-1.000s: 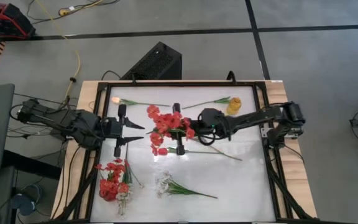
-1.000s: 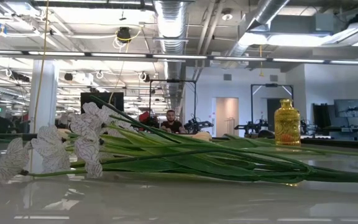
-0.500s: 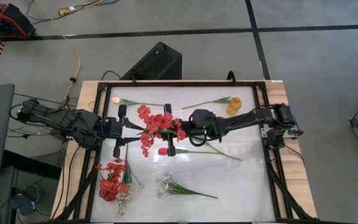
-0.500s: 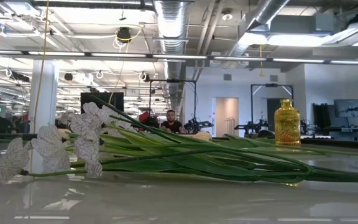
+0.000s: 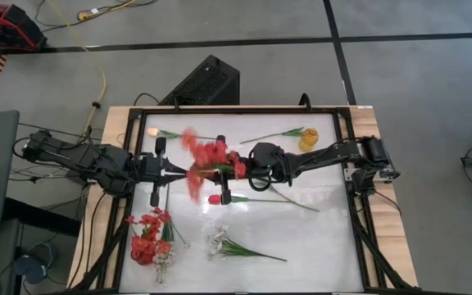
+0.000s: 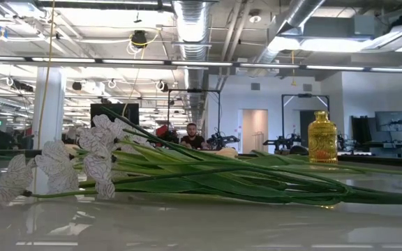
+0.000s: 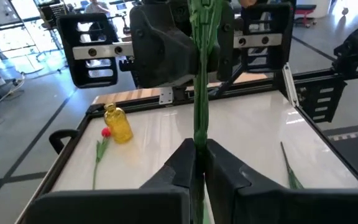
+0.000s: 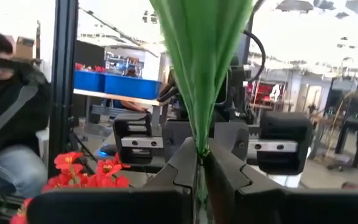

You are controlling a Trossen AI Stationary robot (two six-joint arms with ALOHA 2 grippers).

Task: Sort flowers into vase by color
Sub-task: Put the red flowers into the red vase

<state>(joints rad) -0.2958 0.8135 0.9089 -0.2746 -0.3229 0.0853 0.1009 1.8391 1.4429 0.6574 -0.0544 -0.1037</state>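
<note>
A spray of red blossoms (image 5: 210,158) on a green stem hangs in the air over the table's middle, between my two grippers. My left gripper (image 5: 179,170) comes from the left and is shut on the stem (image 7: 198,93). Facing it from the right, my right gripper (image 5: 238,170) is shut on the same stem. A yellow vase (image 5: 308,140) stands at the far right. A red tulip (image 5: 215,199) lies on the table under the spray. A vase with red flowers (image 5: 147,240) stands near left. My left gripper pinches the spray's green stem (image 7: 198,138) between its two fingers, coming in level from the table's left. The stem runs on along the fingers toward the other gripper, clear of the table. My right gripper pinches the same stem (image 8: 199,147) between its two fingers, level from the table's right. Red blossoms (image 8: 86,171) hang beside and below the hold, off the table.
A peach tulip (image 5: 152,131) lies at the far left and a red tulip (image 5: 295,132) beside the yellow vase. A spray of white blossoms (image 5: 218,242) lies near the front edge and fills the low view (image 6: 89,157). A black frame (image 5: 347,164) rims the table.
My right gripper has carried the red spray toward the table's left, into my left gripper's open fingers. My left gripper has then shut on the stem. The blossoms have shifted left and are swinging.
</note>
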